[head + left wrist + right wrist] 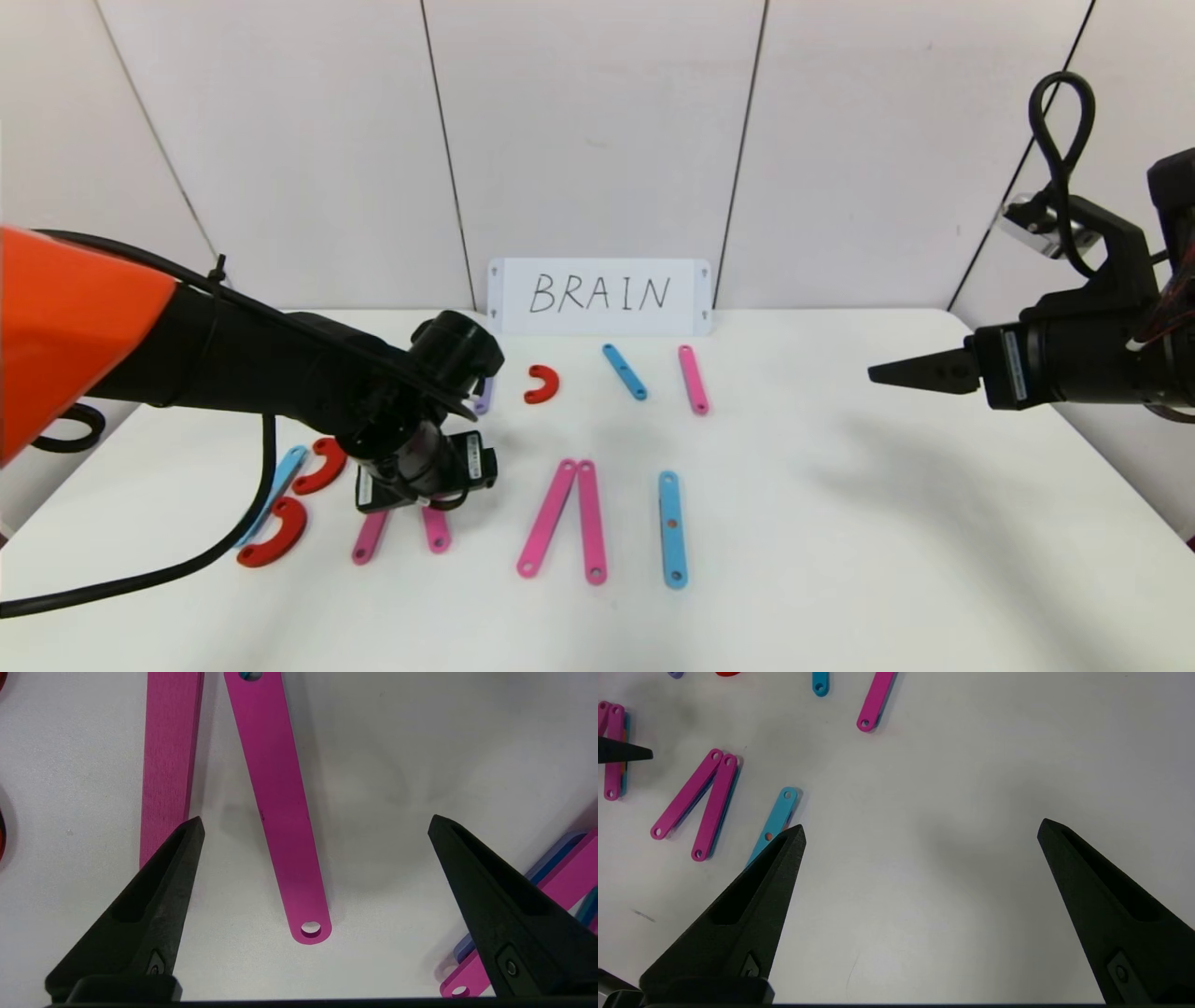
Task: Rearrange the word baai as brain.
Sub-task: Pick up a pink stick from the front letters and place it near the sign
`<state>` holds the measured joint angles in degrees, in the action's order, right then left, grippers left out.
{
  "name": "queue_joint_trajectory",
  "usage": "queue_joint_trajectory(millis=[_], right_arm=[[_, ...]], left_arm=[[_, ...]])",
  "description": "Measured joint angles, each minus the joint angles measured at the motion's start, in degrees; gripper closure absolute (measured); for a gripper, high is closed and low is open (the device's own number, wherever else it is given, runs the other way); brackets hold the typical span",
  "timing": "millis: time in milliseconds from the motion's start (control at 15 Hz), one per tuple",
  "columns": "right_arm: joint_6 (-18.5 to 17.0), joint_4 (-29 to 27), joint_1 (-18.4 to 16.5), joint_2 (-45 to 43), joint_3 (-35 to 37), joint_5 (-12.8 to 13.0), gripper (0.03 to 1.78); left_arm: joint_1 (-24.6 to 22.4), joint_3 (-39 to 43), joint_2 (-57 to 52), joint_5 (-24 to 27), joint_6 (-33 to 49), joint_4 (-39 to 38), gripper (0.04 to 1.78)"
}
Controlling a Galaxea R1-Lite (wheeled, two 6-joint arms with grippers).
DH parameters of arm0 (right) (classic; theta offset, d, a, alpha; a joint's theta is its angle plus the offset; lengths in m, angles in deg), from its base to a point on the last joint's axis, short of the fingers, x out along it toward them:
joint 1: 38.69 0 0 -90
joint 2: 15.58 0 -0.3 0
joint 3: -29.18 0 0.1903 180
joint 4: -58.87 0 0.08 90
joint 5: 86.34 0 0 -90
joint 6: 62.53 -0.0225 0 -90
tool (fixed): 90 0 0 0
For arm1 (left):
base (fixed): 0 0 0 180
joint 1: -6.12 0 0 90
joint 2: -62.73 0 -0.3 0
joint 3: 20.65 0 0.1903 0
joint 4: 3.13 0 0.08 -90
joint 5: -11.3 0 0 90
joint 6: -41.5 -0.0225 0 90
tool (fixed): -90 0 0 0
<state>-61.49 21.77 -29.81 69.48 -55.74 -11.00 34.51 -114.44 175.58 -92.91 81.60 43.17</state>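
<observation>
On the white table (840, 523), the letters are laid out in a row near the front edge. At far left, a light blue strip (280, 490) is seen with two red curves, one (320, 465) above the other (274, 533), forming a B. Next, two pink strips (370, 537) and (436, 529) are partly hidden under the left arm. The left gripper (315, 826) is held low over this pair, pointing down, its fingers (154, 891) spread wide with nothing between them but one pink strip lying flat on the table; no contact is visible. Further right, two long pink strips (547, 518) and (591, 523) meet at the top in a narrow inverted V. Just right of that, a blue strip (672, 529) lies upright as an I. Behind the row, spare pieces are placed: a purple strip (483, 396) mostly hidden by the left arm, a small red curve (541, 384), a tilted blue strip (624, 371), and a pink strip (693, 379). A white card (599, 296) with handwritten BRAIN is propped against the back wall. At far right, the right gripper (920, 830) is held above bare table, well apart from all pieces, wide open and holding nothing.
</observation>
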Motion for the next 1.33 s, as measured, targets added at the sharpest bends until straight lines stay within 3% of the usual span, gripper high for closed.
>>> queue_joint_trajectory(millis=[200,467,600,933,1333], right_arm=[[0.0,0.0,0.0,0.1,0.1,0.0,0.07],[0.0,0.0,0.0,0.1,0.1,-0.1,0.07],[0.0,0.1,0.0,0.1,0.3,0.0,0.07],[0.1,4.6,0.3,0.2,1.9,0.3,0.07],[-0.1,5.0,0.3,0.2,2.2,0.2,0.07]], left_arm=[[0.0,0.0,0.5,0.0,-0.2,-0.1,0.54],[-0.1,-0.1,1.2,-0.1,-0.2,0.0,1.26],[-0.1,-0.1,1.3,-0.1,-0.3,0.2,1.49],[-0.1,0.0,1.3,-0.1,-0.3,0.2,1.52],[-1.9,-3.4,-0.7,0.0,-4.1,1.4,1.52]])
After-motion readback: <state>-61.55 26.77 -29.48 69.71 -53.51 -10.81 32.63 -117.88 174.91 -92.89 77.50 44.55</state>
